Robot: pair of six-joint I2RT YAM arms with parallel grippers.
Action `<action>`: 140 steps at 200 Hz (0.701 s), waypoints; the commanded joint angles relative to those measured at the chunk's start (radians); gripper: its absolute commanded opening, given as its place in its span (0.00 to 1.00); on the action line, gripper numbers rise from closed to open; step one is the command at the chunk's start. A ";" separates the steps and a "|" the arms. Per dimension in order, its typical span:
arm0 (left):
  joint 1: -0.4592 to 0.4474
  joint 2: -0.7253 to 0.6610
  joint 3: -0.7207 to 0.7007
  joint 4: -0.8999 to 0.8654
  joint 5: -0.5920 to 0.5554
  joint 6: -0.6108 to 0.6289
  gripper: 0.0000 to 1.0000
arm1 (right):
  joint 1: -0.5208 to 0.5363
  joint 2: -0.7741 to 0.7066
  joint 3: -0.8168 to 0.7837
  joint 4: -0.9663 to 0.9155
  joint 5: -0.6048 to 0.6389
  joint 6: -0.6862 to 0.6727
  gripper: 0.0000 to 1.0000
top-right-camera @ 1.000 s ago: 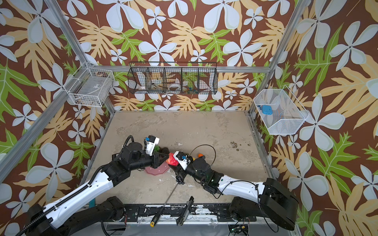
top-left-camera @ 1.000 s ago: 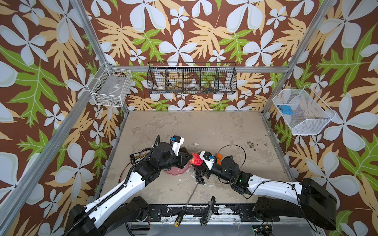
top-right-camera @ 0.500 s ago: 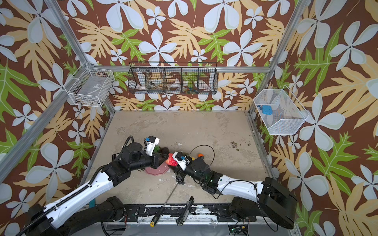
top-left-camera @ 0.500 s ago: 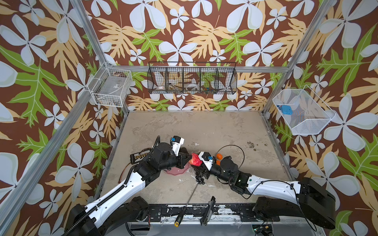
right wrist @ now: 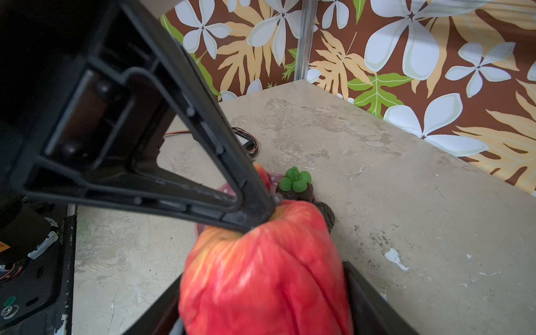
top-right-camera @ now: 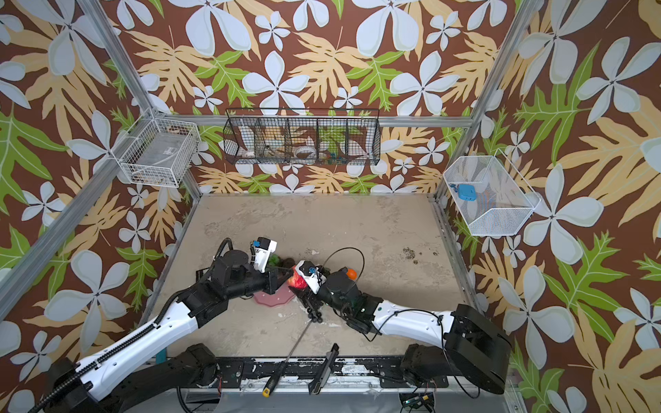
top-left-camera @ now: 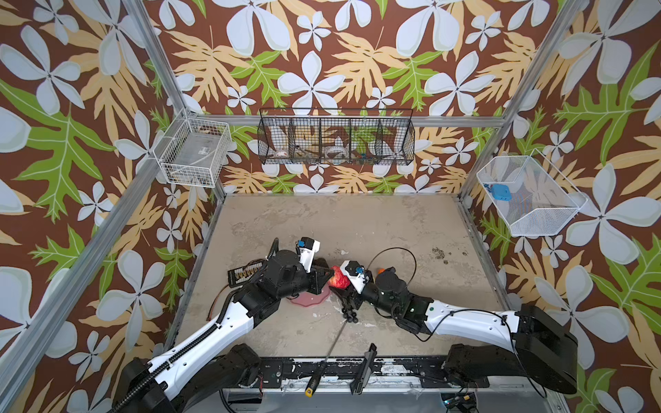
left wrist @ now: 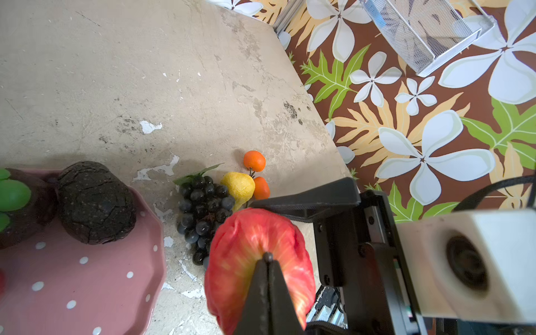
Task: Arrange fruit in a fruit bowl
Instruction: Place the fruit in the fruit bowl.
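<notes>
A red apple (top-left-camera: 338, 281) (left wrist: 240, 255) (right wrist: 261, 275) hangs between both arms, just right of the pink dotted fruit bowl (top-left-camera: 307, 300) (left wrist: 156, 261). My left gripper (left wrist: 268, 259) is shut on the apple's stem. My right gripper (right wrist: 261, 295) has its fingers (right wrist: 362, 290) against the apple's sides. An avocado (left wrist: 95, 203) and a green-topped mangosteen (left wrist: 14, 194) (right wrist: 295, 181) lie in the bowl. On the table beyond it lie the black grapes (left wrist: 203, 208), the lemon (left wrist: 237, 185) and two oranges (left wrist: 254, 161).
A screwdriver (top-left-camera: 329, 354) and a black tool (top-left-camera: 365, 364) lie near the front edge. A small connector board (top-left-camera: 245, 273) sits left of the left wrist. A black cable (top-left-camera: 393, 257) loops over the right wrist. Wire baskets (top-left-camera: 193, 153) hang on the walls.
The apple and both wrists have shifted very slightly to the left; otherwise the top views look the same.
</notes>
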State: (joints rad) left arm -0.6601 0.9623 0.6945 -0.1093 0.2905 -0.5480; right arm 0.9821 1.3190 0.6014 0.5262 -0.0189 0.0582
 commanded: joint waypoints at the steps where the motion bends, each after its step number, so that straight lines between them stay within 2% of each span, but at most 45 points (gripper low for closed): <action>1: -0.001 -0.002 0.009 -0.019 -0.080 0.012 0.00 | 0.001 0.007 0.011 -0.038 0.024 0.051 0.84; 29: -0.001 0.001 0.016 -0.078 -0.208 0.057 0.00 | 0.001 -0.011 0.012 -0.065 0.035 0.063 0.93; 34: -0.001 0.002 0.014 -0.086 -0.234 0.065 0.00 | 0.001 -0.016 0.014 -0.073 0.039 0.063 1.00; 57: -0.001 0.010 0.013 -0.125 -0.364 0.086 0.00 | 0.001 -0.054 -0.001 -0.098 0.073 0.058 1.00; 97: -0.001 0.046 0.014 -0.207 -0.613 0.058 0.00 | -0.018 -0.183 -0.052 -0.157 0.226 0.097 1.00; 114: -0.001 0.064 0.009 -0.218 -0.663 0.031 0.00 | -0.027 -0.237 -0.073 -0.183 0.257 0.113 1.00; 140: -0.001 0.106 0.010 -0.235 -0.679 -0.002 0.00 | -0.031 -0.303 -0.105 -0.212 0.282 0.132 1.00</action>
State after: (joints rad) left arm -0.6613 1.0424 0.7021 -0.3103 -0.3042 -0.5064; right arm 0.9535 1.0584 0.5175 0.3542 0.2058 0.1539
